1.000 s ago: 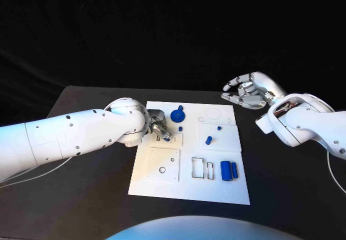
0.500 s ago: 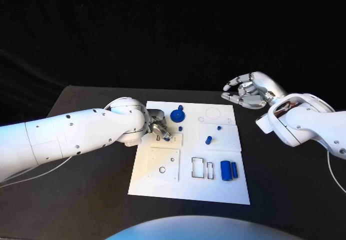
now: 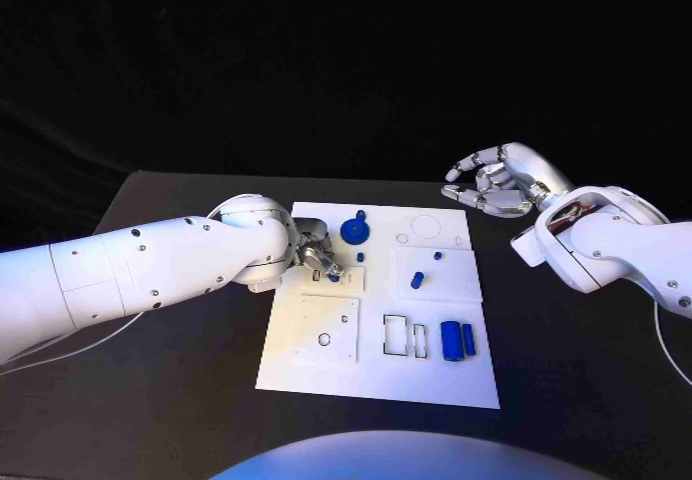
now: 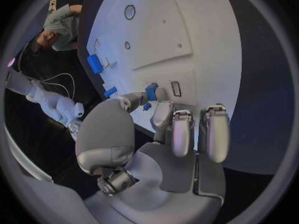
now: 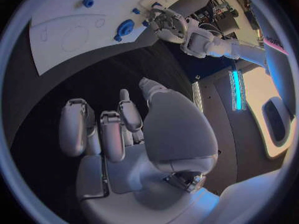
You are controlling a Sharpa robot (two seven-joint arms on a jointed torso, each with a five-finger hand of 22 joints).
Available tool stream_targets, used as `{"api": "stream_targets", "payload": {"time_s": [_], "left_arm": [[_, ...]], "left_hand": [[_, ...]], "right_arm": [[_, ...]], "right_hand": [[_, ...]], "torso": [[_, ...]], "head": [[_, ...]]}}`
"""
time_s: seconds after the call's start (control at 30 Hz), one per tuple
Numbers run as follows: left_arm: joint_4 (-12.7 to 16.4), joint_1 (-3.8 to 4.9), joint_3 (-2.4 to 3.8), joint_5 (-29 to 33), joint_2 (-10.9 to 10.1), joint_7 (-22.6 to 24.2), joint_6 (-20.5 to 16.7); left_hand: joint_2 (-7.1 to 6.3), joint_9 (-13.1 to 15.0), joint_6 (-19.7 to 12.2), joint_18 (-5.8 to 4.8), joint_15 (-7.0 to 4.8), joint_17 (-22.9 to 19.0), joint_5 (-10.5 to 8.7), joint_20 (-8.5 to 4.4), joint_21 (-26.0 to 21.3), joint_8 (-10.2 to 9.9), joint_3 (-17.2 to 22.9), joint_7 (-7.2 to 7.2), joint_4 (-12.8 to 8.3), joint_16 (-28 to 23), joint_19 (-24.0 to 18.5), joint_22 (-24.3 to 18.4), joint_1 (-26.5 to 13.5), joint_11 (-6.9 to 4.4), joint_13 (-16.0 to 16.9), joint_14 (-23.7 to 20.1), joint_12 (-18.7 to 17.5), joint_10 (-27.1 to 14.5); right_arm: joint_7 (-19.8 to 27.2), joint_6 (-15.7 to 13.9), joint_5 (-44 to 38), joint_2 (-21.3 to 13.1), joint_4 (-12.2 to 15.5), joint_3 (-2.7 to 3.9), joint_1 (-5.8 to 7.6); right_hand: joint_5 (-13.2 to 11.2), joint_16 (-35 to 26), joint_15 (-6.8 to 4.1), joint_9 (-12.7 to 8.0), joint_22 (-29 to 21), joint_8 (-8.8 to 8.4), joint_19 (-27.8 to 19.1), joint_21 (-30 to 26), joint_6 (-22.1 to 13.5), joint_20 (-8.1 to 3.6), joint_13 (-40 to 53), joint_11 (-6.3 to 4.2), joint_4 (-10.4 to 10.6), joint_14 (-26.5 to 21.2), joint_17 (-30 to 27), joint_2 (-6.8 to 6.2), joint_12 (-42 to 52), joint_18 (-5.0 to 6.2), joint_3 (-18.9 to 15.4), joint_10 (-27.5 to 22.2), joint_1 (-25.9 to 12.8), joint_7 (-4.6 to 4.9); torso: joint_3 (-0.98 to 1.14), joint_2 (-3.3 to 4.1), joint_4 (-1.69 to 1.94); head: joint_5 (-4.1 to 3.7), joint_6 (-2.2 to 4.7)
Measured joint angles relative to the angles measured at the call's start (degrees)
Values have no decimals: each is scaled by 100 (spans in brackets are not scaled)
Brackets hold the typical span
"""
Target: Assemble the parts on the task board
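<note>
A: Chg vs. 1 s back? Start w/ the big stuff.

B: Counter [image 3: 173, 400] and task board [image 3: 375, 385]: no chg, board sits mid-counter, same spot. Left arm: barely any motion. Left hand [image 3: 320, 255] is still over the board's left part, in the same pose. Right hand [image 3: 498, 180]: static, hangs off the board's far right corner, above bare counter.

A: Meaning for the task?

B: Judgement only: a slow fine-placement phase, not transport. No new part is seated in that second, so progress is approx. flat.

A: Fingers?

B: Left: in the wrist view the thumb and one finger pinch a small blue part [image 4: 151, 91], held low over the board next to a small rectangular slot [image 4: 176, 88]. Other fingers are curled alongside. Right: fingers loosely curved and spread, nothing in them.

A: Board appearance?

B: White flat plate, rectangular, w/ outlined zones. Near left: a raised square panel [image 3: 329, 330] w/ round holes. Near mid: two black-outlined rectangular cutouts [image 3: 397, 335], unfilled. Far right: a faint circle outline, unfilled.

A: Parts, large to small?

B: Blue disc [image 3: 356, 234] on the far part of the board, just beside the left fingers. Blue cylinder pair [image 3: 460, 340] near the right edge, lying side by side and touching. Blue peg [image 3: 417, 279] mid-board, looks upright, can't confirm it is seated. Then the pinched part, smallest; its shape is too small to tell.
</note>
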Motion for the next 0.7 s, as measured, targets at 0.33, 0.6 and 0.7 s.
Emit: {"api": "stream_targets", "payload": {"time_s": [0.33,0.6,0.7], "left_arm": [[-15,-2,-2,-2,6,-5,13],[-17,-2,-2,-2,7,-7,23],[-17,-2,-2,-2,8,-7,29]], "left_hand": [[2,-28,18,0,0,0,2,0,0,2,-173,26,114,0,0,-1,-43,1,2,0,20,0],[-14,-43,18,-94,0,0,2,0,0,14,-298,26,174,0,0,-1,-59,1,16,0,20,-1],[-21,-44,18,-94,1,0,2,0,25,18,-298,26,174,0,0,-1,-66,1,24,0,42,-1]], "right_arm": [[-1,-3,-13,-4,6,0,0],[-2,-5,-26,-8,9,0,0],[-3,-5,-30,-9,10,0,0]], "right_hand": [[0,-19,0,1,-1,22,0,-20,0,0,-1,0,14,0,0,0,0,0,-15,0,-60,0],[0,-19,0,4,-1,22,0,-20,0,0,-1,0,-2,0,-1,0,0,0,-31,0,-60,0],[0,-19,0,4,-2,22,0,-20,0,0,-1,0,-2,0,0,0,0,0,-31,0,-60,0]], "torso": [[1,-3,0],[1,-3,-1],[0,-2,0]], "head": [[-5,4],[-5,7],[-5,8]]}}
